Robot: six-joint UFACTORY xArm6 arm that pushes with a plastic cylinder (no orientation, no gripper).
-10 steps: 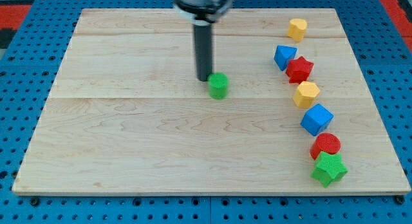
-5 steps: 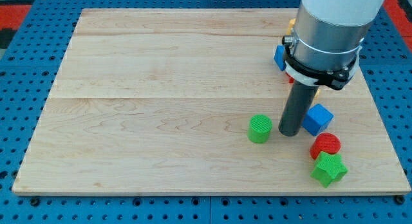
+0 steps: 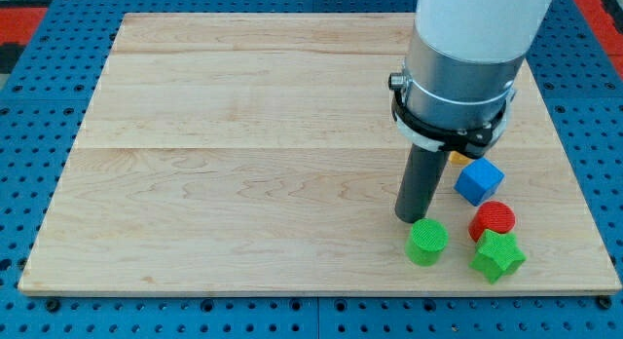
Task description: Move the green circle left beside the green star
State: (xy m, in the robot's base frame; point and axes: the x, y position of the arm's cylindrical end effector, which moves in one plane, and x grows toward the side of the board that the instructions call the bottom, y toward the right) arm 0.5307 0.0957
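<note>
1. Wooden board [image 3: 234, 183]: pale planks, resting on a blue pegboard [image 3: 19, 134].
2. Green circle [image 3: 426, 242]: near right part of the board, touching the near side of my tip [image 3: 408, 220].
3. Green star [image 3: 497, 256]: just right of the circle, apart from it.
4. Red circle [image 3: 493, 220]: touching the star's far side.
5. Blue cube [image 3: 479, 181]: just beyond the red circle.

Green circle [image 3: 427, 242], green star [image 3: 497, 256], red circle [image 3: 494, 219], blue cube [image 3: 479, 180].
</note>
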